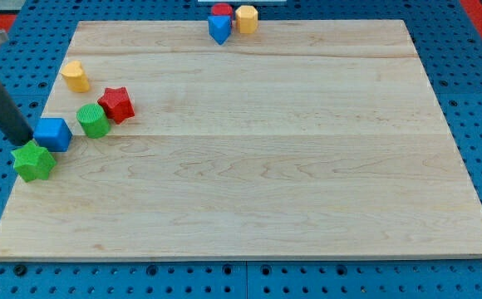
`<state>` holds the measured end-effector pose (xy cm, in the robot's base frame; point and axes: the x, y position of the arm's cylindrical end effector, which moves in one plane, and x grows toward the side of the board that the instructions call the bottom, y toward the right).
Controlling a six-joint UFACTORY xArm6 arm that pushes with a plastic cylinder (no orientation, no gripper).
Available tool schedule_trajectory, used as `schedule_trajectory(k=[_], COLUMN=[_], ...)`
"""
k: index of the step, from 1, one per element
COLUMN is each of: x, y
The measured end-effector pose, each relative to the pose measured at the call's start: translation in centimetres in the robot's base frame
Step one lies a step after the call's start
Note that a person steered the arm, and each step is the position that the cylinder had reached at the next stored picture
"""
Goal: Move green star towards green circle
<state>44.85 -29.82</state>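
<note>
The green star [34, 161] is a chunky block with blunt points and a bright, plain top, lying at the bench's [266, 166] left edge. My tip [23, 139] sits low, just behind it; there is no hand. A blue block [53, 134] touches the star; the green circle [93, 120] lies beyond, beside a red star [117, 105]. No writing shows.
</note>
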Motion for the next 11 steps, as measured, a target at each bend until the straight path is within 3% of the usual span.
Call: schedule_trajectory(k=[2,4,6,9,11], x=[-2.9,-1.6,7.9,7.3,7.9], y=[1.3,-0.7,-0.7,0.5,5.9])
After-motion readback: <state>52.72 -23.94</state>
